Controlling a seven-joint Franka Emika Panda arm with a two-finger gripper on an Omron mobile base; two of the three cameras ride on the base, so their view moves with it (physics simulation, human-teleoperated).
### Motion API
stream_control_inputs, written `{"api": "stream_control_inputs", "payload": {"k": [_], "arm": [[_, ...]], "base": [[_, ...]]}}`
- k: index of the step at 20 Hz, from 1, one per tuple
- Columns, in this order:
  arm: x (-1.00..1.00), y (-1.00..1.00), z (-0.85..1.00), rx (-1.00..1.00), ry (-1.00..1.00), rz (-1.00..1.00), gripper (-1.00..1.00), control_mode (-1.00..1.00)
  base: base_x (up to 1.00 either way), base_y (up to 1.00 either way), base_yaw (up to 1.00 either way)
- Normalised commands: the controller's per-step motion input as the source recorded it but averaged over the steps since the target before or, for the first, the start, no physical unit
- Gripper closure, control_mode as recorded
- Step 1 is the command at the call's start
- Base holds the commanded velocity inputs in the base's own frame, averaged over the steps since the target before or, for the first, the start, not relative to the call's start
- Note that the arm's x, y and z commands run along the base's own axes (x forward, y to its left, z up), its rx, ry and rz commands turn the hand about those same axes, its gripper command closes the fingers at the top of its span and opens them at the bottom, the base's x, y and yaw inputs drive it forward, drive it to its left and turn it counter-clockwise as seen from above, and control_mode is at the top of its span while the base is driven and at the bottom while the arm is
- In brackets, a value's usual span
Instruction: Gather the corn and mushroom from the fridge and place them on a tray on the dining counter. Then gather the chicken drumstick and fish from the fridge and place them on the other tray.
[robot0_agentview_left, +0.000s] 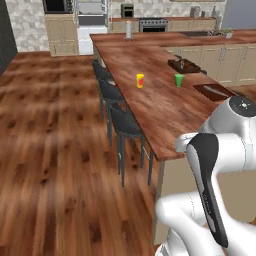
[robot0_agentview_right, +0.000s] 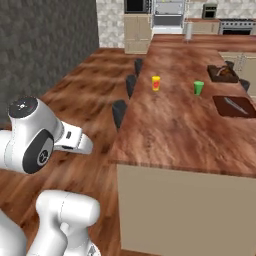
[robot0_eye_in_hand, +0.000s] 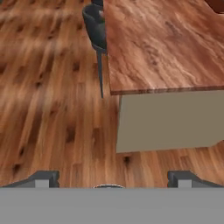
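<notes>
My gripper (robot0_eye_in_hand: 113, 179) is open with nothing between its fingertips (robot0_eye_in_hand: 43, 178), and it looks down at the wooden floor beside the near end of the dining counter (robot0_eye_in_hand: 162, 48). Two dark trays lie on the counter's right side, a far tray (robot0_agentview_left: 184, 65) (robot0_agentview_right: 223, 73) and a near tray (robot0_agentview_left: 215, 91) (robot0_agentview_right: 235, 106). On each tray lies something small that I cannot name from here. The corn, mushroom, chicken drumstick and fish are out of view. The fridge (robot0_agentview_left: 91, 20) (robot0_agentview_right: 168, 12) stands at the far end of the kitchen.
A yellow cup (robot0_agentview_left: 140, 80) (robot0_agentview_right: 156, 83) and a green cup (robot0_agentview_left: 179, 80) (robot0_agentview_right: 198, 88) stand mid-counter. Three dark stools (robot0_agentview_left: 122, 125) line the counter's left side. Wide wooden floor (robot0_agentview_left: 50, 150) stretches to the left toward the fridge.
</notes>
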Motion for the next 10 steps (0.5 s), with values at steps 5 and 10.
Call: {"api": "stream_control_inputs", "payload": {"k": [5, 10], "arm": [[0.00, 0.00, 0.00, 0.00, 0.00, 0.00, -1.00, 1.00], [0.00, 0.00, 0.00, 0.00, 0.00, 0.00, -1.00, 1.00]], "base": [[0.05, 1.00, -0.07], [0.77, 1.00, -0.14]]}}
